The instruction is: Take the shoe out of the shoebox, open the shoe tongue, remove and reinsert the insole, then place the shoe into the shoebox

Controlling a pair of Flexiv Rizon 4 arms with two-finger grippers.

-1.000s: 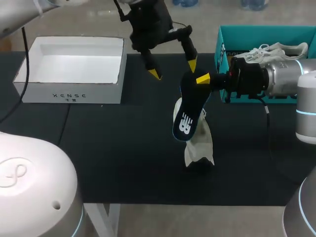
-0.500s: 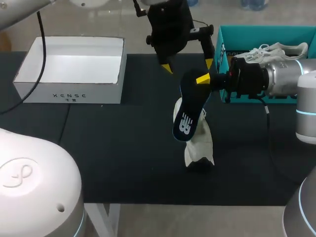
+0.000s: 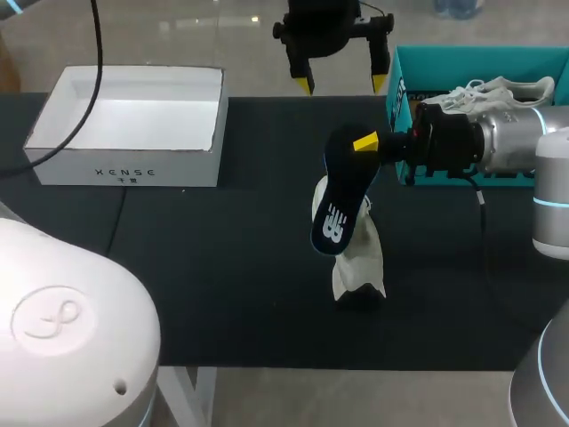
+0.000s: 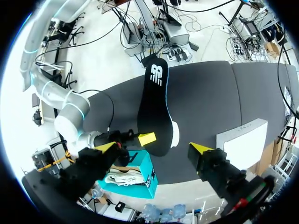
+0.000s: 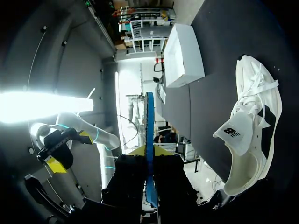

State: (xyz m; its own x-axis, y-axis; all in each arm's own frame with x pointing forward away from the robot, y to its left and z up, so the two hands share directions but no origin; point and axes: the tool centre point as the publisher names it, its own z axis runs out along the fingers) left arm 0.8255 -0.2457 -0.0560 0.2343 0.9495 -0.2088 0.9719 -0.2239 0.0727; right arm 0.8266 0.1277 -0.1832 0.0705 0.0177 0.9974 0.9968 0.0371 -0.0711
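Right gripper [image 3: 366, 142] clamped on insole [image 3: 341, 200], hanging above white shoe [image 3: 359, 262] on table [image 3: 178, 267]. Left gripper [image 3: 342, 84] spread wide, empty, near teal shoebox [image 3: 462, 60].

The dark insole [image 3: 342, 200], with a white logo near its lower end, hangs tilted above mid-table, its upper end pinched in the right gripper [image 3: 366, 142]. The white shoe [image 3: 358, 260] lies on the table just beneath it. The teal shoebox [image 3: 471, 59] sits far right, with a second shoe [image 3: 498, 91] inside.
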